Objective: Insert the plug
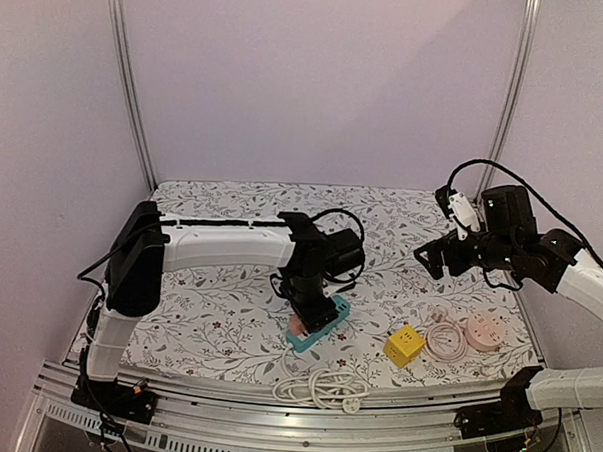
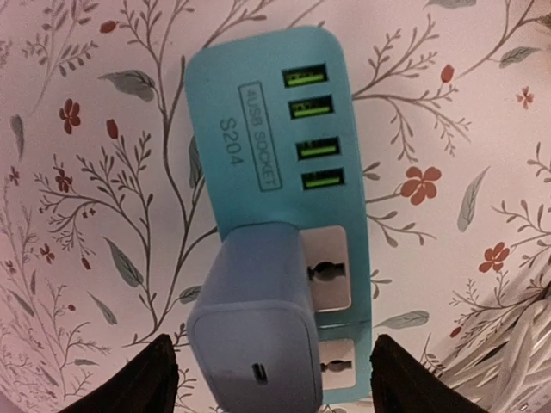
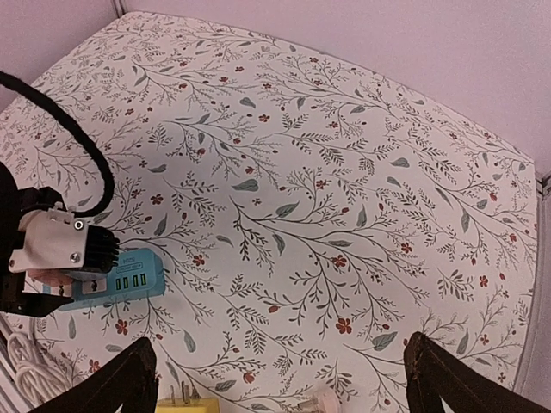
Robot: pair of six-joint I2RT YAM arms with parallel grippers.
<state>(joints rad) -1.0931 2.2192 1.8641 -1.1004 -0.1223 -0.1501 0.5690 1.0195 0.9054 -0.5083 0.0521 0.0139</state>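
A teal power strip with USB ports and white sockets lies on the floral cloth; it also shows in the top view and the right wrist view. A pink plug block stands upright on the strip's socket end, its base against the strip's face. My left gripper is open right above it, with its dark fingers either side of the block and apart from it. My right gripper is open and empty, raised over the right side of the table.
A yellow cube adapter lies right of the strip, and a pink round socket with a coiled pink cable lies beyond it. A white coiled cable lies at the front edge. Metal frame posts stand at the back corners.
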